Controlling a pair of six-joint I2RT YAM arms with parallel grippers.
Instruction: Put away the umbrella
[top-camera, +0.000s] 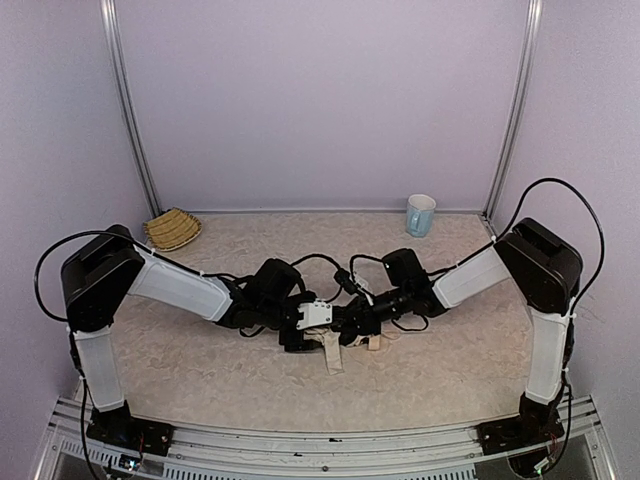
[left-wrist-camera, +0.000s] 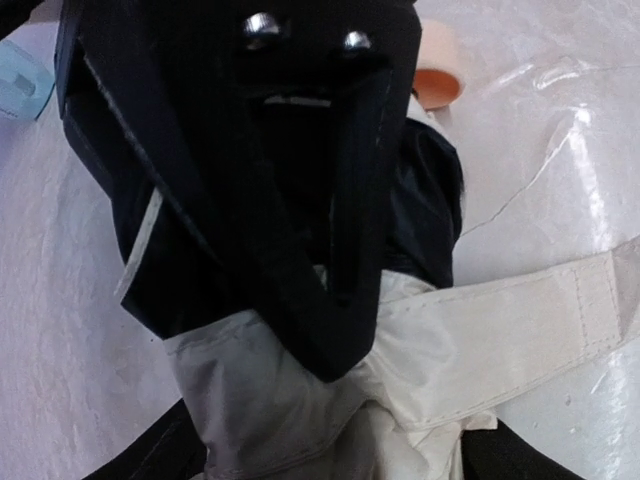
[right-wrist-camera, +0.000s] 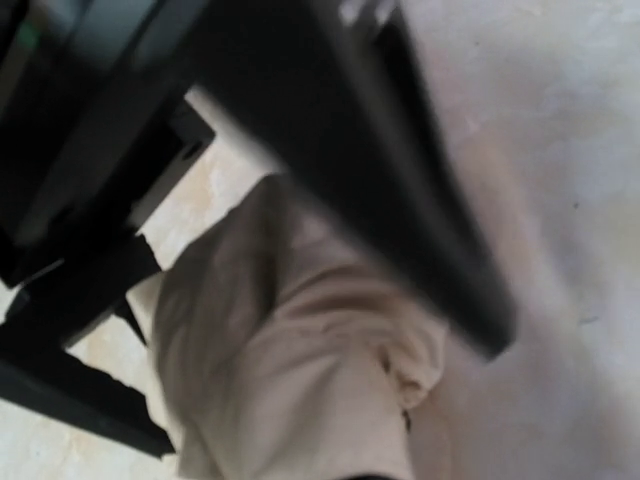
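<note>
Top external | left claw (top-camera: 302, 336), right claw (top-camera: 356, 326) over umbrella (top-camera: 331, 353), both grips unreadable | basket (top-camera: 172, 229), mug (top-camera: 420, 214) well apart at back.

top: overhead, rear, wide | wrists: close, downward | shared: umbrella (left-wrist-camera: 425, 365)

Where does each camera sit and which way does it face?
Top external: above, behind the bases, looking down on the table; both arms show, left gripper and right gripper together over the cream-beige crinkled fabric umbrella.
Left wrist: on the left arm, looking down its dark fingers onto umbrella fabric.
Right wrist: blurred, looking past one dark finger onto fabric.
Shared: all three see the umbrella.
</note>
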